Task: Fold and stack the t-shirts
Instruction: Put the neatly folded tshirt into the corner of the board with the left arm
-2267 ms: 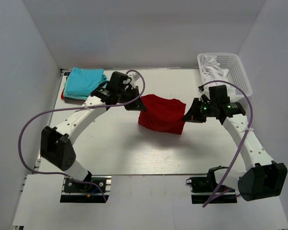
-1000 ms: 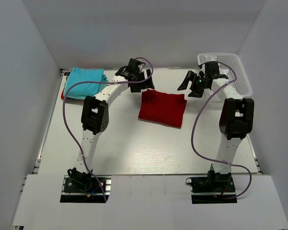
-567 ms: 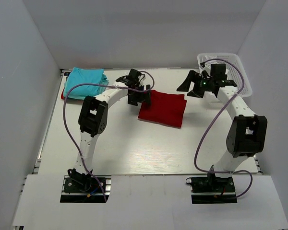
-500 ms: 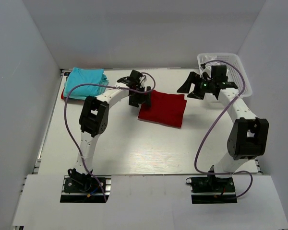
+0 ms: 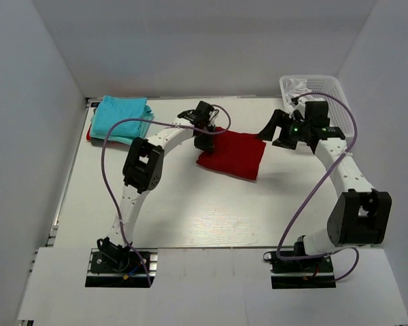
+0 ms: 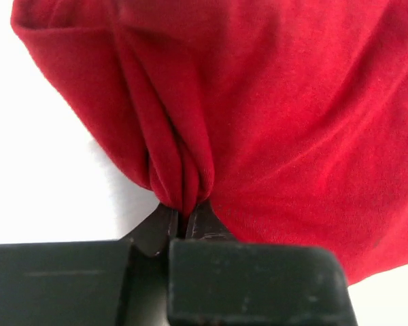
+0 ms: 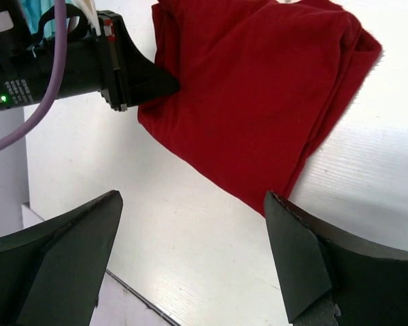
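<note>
The dark red t-shirt (image 5: 234, 155) lies folded in a rectangle at the table's middle back. My left gripper (image 5: 205, 140) is at its left edge, shut on a pinched fold of the red cloth (image 6: 182, 183). The right wrist view also shows that gripper (image 7: 149, 80) biting the red t-shirt (image 7: 258, 88). Just off the shirt's far right corner my right gripper (image 5: 272, 130) hovers, open, with nothing between its fingers (image 7: 296, 251). Folded turquoise t-shirts (image 5: 121, 115) are stacked at the back left.
A white mesh basket (image 5: 336, 102) with white cloth in it stands at the back right, just behind the right arm. White walls close in the table on three sides. The left arm's purple cable (image 5: 115, 170) loops over the table's left half.
My left gripper came down onto the red t-shirt's left edge and shut on the cloth. The right gripper opened and shifted slightly right and nearer.
</note>
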Motion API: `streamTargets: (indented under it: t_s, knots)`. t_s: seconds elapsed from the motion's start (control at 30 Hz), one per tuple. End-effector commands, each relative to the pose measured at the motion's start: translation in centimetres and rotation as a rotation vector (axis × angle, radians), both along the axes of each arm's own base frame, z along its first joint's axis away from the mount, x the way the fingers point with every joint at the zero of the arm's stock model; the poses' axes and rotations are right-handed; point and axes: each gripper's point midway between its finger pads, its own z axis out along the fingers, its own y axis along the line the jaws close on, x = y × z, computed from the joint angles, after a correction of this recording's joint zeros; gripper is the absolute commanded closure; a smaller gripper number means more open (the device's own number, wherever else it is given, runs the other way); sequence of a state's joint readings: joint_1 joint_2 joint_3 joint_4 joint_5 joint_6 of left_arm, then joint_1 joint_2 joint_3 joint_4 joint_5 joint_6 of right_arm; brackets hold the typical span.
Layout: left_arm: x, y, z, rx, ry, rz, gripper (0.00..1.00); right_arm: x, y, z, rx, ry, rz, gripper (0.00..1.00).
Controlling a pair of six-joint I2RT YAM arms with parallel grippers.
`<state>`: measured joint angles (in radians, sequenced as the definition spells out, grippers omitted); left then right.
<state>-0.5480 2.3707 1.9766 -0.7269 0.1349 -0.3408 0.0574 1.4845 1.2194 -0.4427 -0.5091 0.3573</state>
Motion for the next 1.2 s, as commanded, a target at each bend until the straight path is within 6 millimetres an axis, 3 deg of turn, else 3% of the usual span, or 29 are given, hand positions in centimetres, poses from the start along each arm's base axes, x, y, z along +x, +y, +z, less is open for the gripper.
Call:
streamTargets:
  t_s: [0.0, 0.13, 0.2, 0.23, 0.27, 0.37, 0.4, 0.57, 0.7, 0.73, 0.77, 0.93, 1.17]
  knots:
    - [-0.9, 2.3, -4.4, 0.169, 0.079, 0.043, 1.00, -0.6, -1.6, 1.3, -0.059, -0.051, -0.052, 0.10]
    - [2.8, 4.2, 1.8, 0.245, -0.144, 0.018, 1.00, -1.5, -2.2, 1.7, -0.087, -0.080, -0.073, 0.10]
    - [4.4, 5.4, 7.1, 0.232, -0.272, 0.004, 1.00, -1.9, -2.4, 2.0, -0.090, -0.092, -0.084, 0.10]
    - [4.5, 5.7, 8.5, 0.236, -0.308, -0.007, 1.00, -2.2, -2.4, 2.1, -0.093, -0.092, -0.084, 0.10]
    - [5.2, 6.7, 12.2, 0.245, -0.395, -0.034, 1.00, -2.3, -2.4, 2.1, -0.098, -0.091, -0.080, 0.10]
    - [5.5, 7.7, 16.6, 0.256, -0.507, -0.085, 1.00, -3.0, -2.4, 2.1, -0.098, -0.085, -0.076, 0.10]
    - [5.7, 8.0, 19.2, 0.250, -0.567, -0.127, 1.00, -3.1, -2.5, 2.4, -0.095, -0.093, -0.084, 0.10]
    - [5.4, 11.8, 23.4, 0.314, -0.647, -0.172, 1.00, -3.5, -2.0, 3.3, -0.062, -0.094, -0.081, 0.10]
    - [6.5, 15.8, 27.4, 0.385, -0.735, -0.122, 1.00, -3.9, -1.3, 4.7, -0.016, -0.122, -0.061, 0.10]
    - [6.5, 16.5, 27.6, 0.399, -0.732, -0.122, 1.00, -4.0, -1.4, 5.1, -0.016, -0.128, -0.068, 0.10]
    - [6.6, 17.1, 29.2, 0.400, -0.764, -0.108, 1.00, -4.3, -1.3, 5.1, -0.015, -0.123, -0.063, 0.10]
    - [7.3, 21.4, 31.2, 0.454, -0.779, -0.061, 1.00, -4.9, -1.5, 5.6, -0.024, -0.127, -0.072, 0.10]
    - [8.6, 27.1, 32.3, 0.474, -0.793, 0.087, 1.00, -5.7, -1.9, 6.6, -0.032, -0.140, -0.099, 0.10]
